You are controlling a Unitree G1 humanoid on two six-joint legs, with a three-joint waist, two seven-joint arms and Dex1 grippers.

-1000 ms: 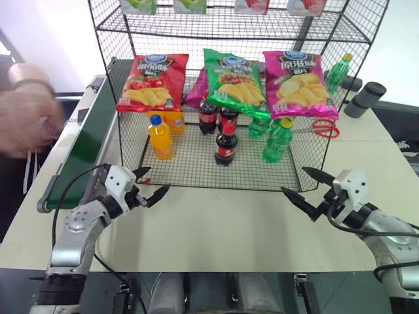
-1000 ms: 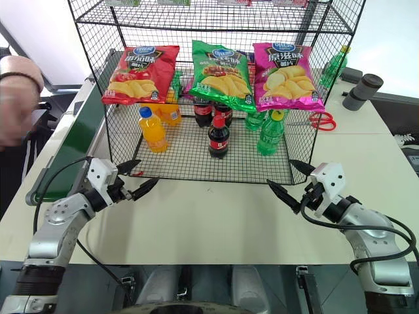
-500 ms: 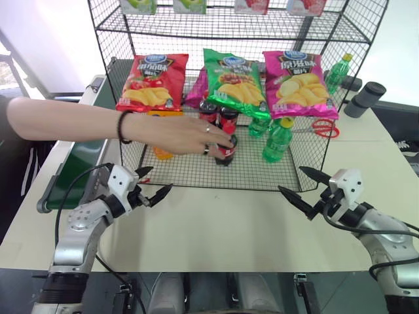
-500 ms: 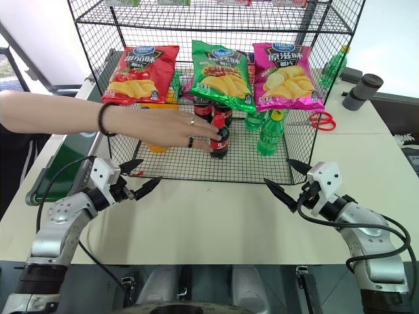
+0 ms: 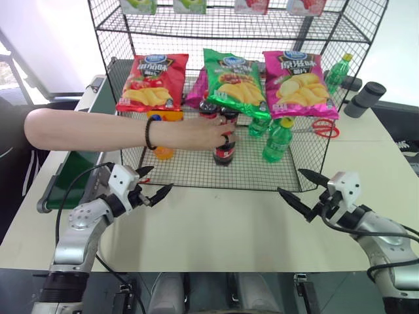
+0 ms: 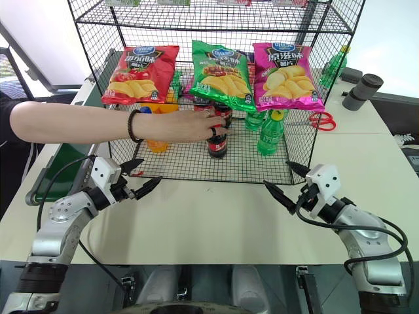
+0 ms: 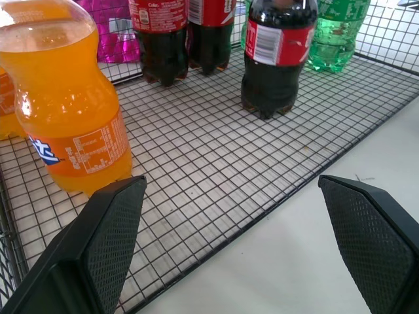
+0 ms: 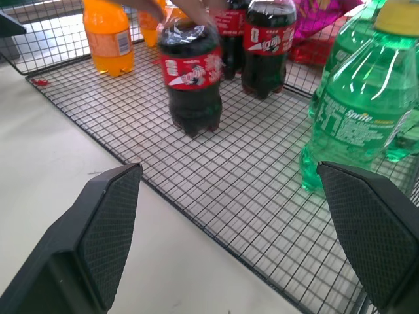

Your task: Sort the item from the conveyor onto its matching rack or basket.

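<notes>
The left gripper (image 5: pixel 152 185) is hovering over the pale table (image 5: pixel 222 229) just in front of the rack's front edge, its two black fingers spread wide with nothing between them. The right gripper (image 5: pixel 302 185) is hanging likewise near the rack's front right corner, fingers parted and empty.

Beyond both, on the mesh floor of the black wire rack (image 5: pixel 196 167), the cola bottle (image 5: pixel 223 148) is standing upright, well apart from either gripper and roughly between them, further in. A person's hand (image 5: pixel 208 135) is reaching in from the left side and is closing over the bottle's top, the forearm crossing in front of an orange-juice bottle (image 7: pixel 62 104). Two more cola bottles (image 8: pixel 252 39) are standing just behind it, and green soda bottles (image 5: pixel 278 140) are standing to its right. Red, green and pink crisp bags (image 5: pixel 233 80) are hanging above them.

The dark green conveyor (image 5: pixel 73 167) is running along the table's left side, beside the left arm.
</notes>
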